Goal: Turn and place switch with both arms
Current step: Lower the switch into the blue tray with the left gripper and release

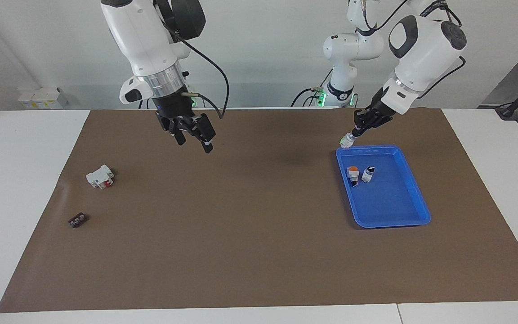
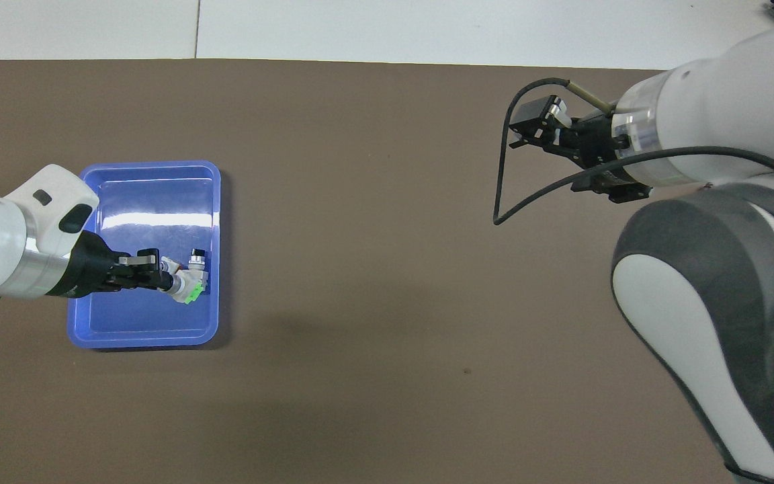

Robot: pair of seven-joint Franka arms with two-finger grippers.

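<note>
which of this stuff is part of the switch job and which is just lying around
In the job:
- switch, green-ended, held up over the tray's rim
- left gripper, shut on the switch
- right gripper, open, waiting over the mat

Lying about:
- blue tray
- orange-capped switch in the tray
- white-and-black switch beside it
- white block
- small dark part

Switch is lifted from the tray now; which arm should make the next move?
Probably the left. Its gripper is shut on the switch, over the blue tray's rim nearest the robots. The right gripper hangs open over bare mat, well away toward its own end.
</note>
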